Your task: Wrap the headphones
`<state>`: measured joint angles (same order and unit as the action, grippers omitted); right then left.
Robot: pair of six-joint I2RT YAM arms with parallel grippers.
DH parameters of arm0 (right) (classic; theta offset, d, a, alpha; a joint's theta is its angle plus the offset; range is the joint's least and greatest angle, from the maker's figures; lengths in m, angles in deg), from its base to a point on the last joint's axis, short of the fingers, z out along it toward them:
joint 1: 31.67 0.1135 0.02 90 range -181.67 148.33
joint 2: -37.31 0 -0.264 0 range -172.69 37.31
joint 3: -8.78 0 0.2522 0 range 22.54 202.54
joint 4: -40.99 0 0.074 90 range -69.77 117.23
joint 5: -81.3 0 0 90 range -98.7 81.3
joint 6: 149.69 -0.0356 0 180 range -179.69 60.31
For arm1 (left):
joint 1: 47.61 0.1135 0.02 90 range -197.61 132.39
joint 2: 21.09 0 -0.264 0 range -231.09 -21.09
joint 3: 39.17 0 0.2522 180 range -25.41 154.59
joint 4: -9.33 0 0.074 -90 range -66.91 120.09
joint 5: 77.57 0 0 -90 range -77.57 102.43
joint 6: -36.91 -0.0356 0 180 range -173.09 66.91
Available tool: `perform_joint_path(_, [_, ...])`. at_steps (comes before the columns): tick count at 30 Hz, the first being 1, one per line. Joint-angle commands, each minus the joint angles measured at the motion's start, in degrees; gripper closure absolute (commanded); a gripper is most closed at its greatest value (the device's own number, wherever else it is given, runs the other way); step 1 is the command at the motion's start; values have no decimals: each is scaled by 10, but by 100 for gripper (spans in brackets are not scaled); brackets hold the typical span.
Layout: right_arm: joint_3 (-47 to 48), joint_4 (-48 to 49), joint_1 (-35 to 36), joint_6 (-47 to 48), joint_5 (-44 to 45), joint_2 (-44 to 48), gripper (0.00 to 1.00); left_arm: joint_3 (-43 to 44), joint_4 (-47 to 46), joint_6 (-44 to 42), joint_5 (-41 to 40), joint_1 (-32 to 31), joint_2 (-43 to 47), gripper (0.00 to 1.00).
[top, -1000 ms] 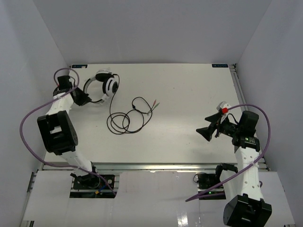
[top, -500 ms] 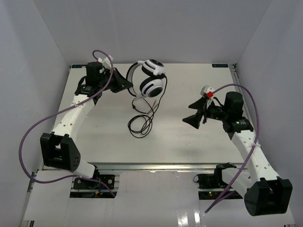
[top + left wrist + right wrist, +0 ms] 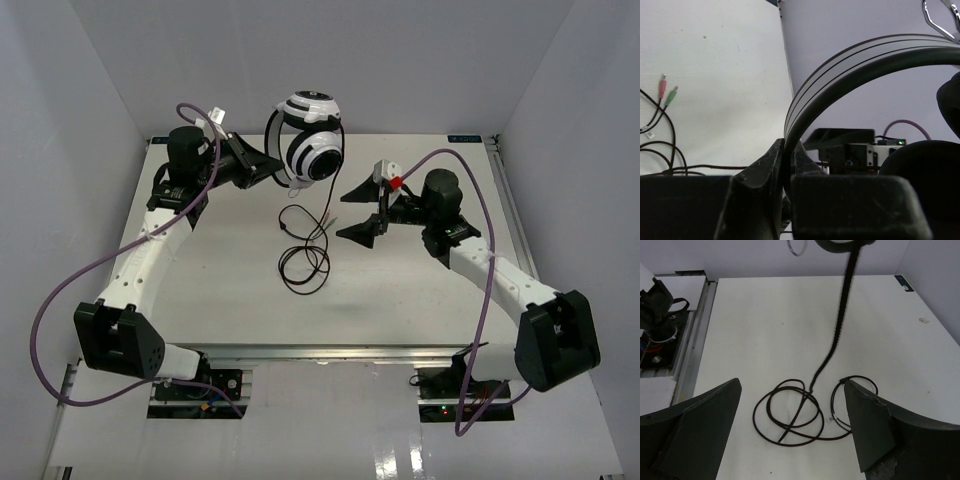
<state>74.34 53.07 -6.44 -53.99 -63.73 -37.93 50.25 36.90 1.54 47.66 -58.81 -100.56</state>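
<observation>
1. The left gripper (image 3: 272,172) is pinching the headphones (image 3: 312,140) by the headband (image 3: 850,60). In the left wrist view its jaws are squeezing tight on the thin black band, one on each side.
2. The headphones are hanging in the air over the far middle of the table (image 3: 430,290), not touching it. The two white earcups (image 3: 310,155) are sitting just to the right of the left gripper in the top view, one above the other.
3. The cable (image 3: 303,262) is dropping straight down from the headphones and lying in a loose coil on the table below them, a bit toward the near side.
4. The cable's end is also lying on the table. In the left wrist view the pink and green plugs (image 3: 666,92) are sitting side by side next to the loops.
5. The right gripper (image 3: 352,213) is hovering just right of the headphones with its jaws spread wide, gripping nothing and not touching the headphones or the cable.
6. In the right wrist view its two black fingers (image 3: 700,425) are framing the shot, with the hanging cable and the coil showing in the gap between them, well below the tips.
</observation>
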Motion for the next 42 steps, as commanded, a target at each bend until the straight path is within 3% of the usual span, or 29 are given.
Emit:
perform_joint_path(1, [46,147,13,-12,-9,-53,9,5,-56,59,31,1,56,100])
perform_joint_path(6, [79,177,46,-36,41,-113,1,-5,-67,83,34,0,71,100])
perform_joint_path(7, [84,197,49,-48,34,-123,4,-5,-68,85,34,0,75,100])
perform_joint_path(10, [69,253,76,-106,-13,-142,14,-3,-71,89,28,0,81,100])
perform_joint_path(13, [41,265,109,-109,-36,-142,22,6,-79,101,22,0,80,100])
perform_joint_path(15, [2,277,130,-112,-42,-143,33,13,-95,119,16,0,79,100])
perform_joint_path(21, [-86,307,141,-121,-64,-120,55,26,-164,200,-16,0,79,100])
perform_joint_path(27, [-135,305,141,-130,-85,-66,89,2,-231,274,-56,0,78,100])
perform_joint_path(32, [-128,205,141,-96,-90,-22,90,-4,-243,294,-75,5,69,100])
perform_joint_path(39, [-90,-42,141,55,-36,28,75,31,-199,256,-115,27,43,100])
perform_joint_path(42, [-74,-115,140,92,-17,43,80,28,-188,239,-128,43,40,100])
